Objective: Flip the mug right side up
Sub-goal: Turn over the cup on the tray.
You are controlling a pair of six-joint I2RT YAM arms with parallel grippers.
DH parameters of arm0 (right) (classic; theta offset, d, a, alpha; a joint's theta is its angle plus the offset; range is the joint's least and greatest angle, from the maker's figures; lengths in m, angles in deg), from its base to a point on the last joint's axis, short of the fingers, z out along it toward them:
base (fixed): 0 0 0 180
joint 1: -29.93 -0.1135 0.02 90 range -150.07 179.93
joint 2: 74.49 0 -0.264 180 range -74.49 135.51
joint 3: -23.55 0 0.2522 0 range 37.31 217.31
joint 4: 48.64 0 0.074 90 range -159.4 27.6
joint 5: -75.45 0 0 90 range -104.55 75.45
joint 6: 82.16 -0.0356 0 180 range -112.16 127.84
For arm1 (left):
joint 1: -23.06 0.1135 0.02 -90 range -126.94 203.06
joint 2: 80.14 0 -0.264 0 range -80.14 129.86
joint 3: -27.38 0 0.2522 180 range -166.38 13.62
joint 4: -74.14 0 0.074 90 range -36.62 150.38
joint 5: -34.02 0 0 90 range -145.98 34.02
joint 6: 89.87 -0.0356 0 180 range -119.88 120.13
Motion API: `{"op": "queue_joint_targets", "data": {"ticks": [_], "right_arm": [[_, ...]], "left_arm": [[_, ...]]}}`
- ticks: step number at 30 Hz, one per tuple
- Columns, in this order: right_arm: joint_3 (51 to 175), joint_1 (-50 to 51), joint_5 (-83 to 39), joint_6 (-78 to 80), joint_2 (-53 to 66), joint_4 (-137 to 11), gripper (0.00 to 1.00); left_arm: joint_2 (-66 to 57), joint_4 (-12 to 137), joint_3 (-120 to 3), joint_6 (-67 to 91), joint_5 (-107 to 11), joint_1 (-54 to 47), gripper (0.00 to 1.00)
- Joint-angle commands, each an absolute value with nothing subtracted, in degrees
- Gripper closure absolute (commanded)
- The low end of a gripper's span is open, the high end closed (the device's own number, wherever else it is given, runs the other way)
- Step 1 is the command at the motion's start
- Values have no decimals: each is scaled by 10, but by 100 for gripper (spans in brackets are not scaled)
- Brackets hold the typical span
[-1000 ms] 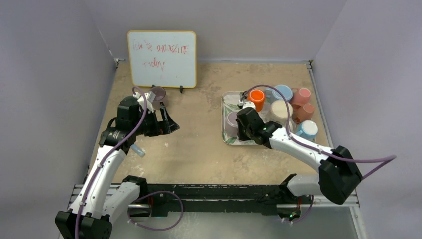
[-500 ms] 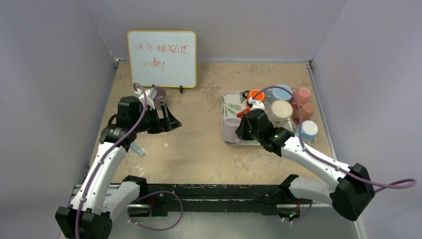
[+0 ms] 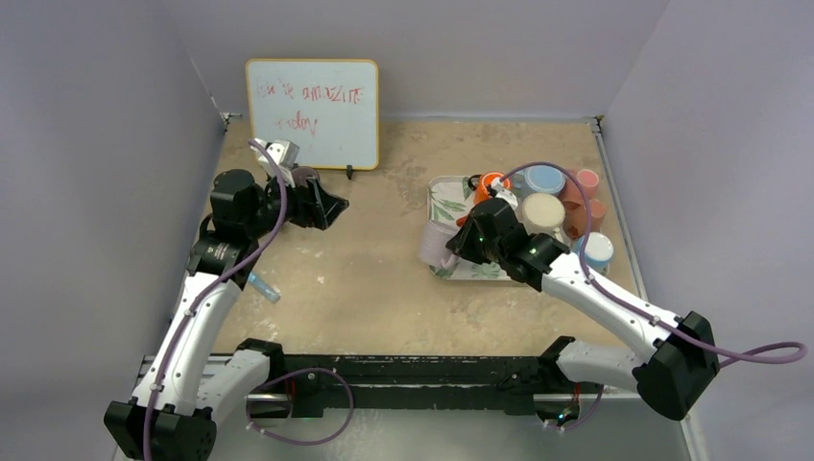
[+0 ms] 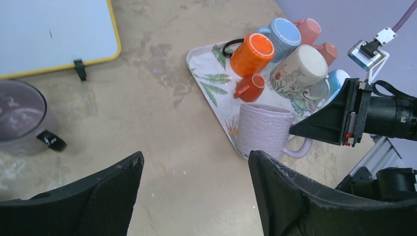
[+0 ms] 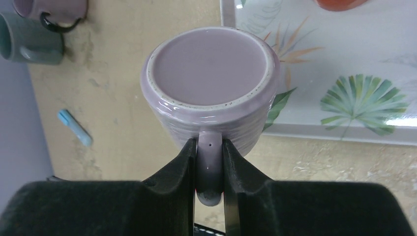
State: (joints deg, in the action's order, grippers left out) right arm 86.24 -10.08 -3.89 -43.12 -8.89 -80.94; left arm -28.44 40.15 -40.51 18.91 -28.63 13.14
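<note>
A lavender ribbed mug [image 3: 434,245] hangs upside down, base up, over the left near edge of the leaf-patterned tray [image 3: 443,197]. My right gripper [image 3: 459,242] is shut on its handle. In the right wrist view both fingers [image 5: 187,157] pinch the handle under the mug's flat base [image 5: 211,73]. The left wrist view shows the mug [image 4: 265,130] slightly tilted, with the right gripper [image 4: 317,128] on its handle. My left gripper [image 3: 331,206] is open and empty, raised above the table left of the tray [image 4: 206,64], its jaws wide apart.
The tray holds an orange mug [image 3: 494,184], a cream mug [image 3: 542,211], a blue one [image 3: 544,178], pink ones [image 3: 581,182] and a light blue one [image 3: 597,250]. A purple mug [image 3: 305,179] stands by the whiteboard [image 3: 312,113]. A blue marker [image 3: 264,286] lies near the left arm.
My right gripper has lifted the lavender mug at the tray's left edge. My left gripper has risen and moved toward the whiteboard.
</note>
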Motion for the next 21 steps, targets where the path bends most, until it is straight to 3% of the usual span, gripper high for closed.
{"op": "queue_joint_targets", "data": {"ticks": [1,9,16,21], "right_arm": [[937,-100,-11,-528,-101,-803,100],[982,-98,4,-638,-99,-851,100],[989,-89,1,-707,-97,-846,100],[990,-85,-9,-737,-102,-839,100]], "left_arm": [[-271,506,-413,115,-244,125,23],[-265,658,-389,-3,-192,55,21],[-226,680,-356,-191,-297,-145,20],[-216,766,-293,-250,-332,-212,20]]}}
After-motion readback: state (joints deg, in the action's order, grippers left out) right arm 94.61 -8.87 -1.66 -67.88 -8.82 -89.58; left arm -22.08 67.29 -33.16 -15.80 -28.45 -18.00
